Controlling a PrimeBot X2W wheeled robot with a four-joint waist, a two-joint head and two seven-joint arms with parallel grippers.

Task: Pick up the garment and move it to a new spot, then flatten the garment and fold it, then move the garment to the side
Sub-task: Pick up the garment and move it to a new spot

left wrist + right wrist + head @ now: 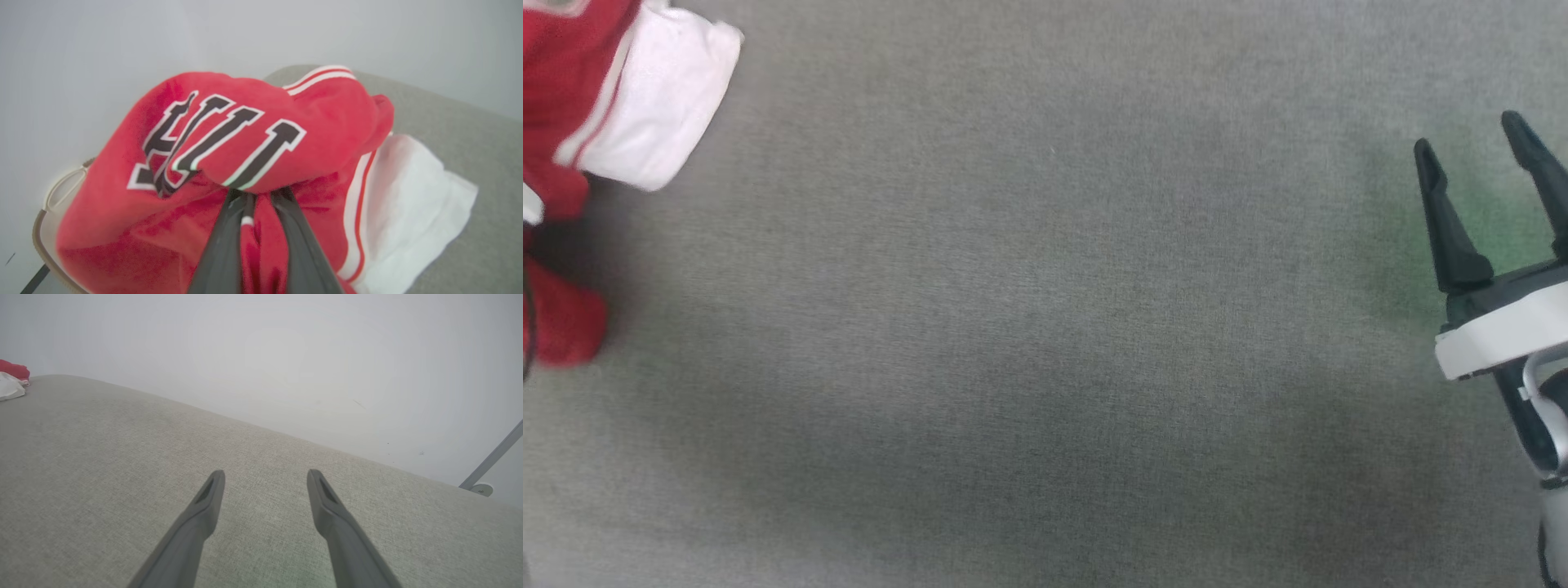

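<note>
Left gripper on my wrist feed: both fingers drawn in close, red cloth bunched between them, tips buried under a fold, so I call that clamped on the garment. The garment sits crumpled at the far left of the grey fabric surface, black-and-white lettering up, white sleeve spilling out sideways. Right gripper hovers over at the right, well apart, fingers spread wide and pointing forward, nothing between them

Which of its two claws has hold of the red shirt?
The left gripper: its fingers are pinched on a fold of the garment. The right gripper stands wide open over the grey surface.
</note>
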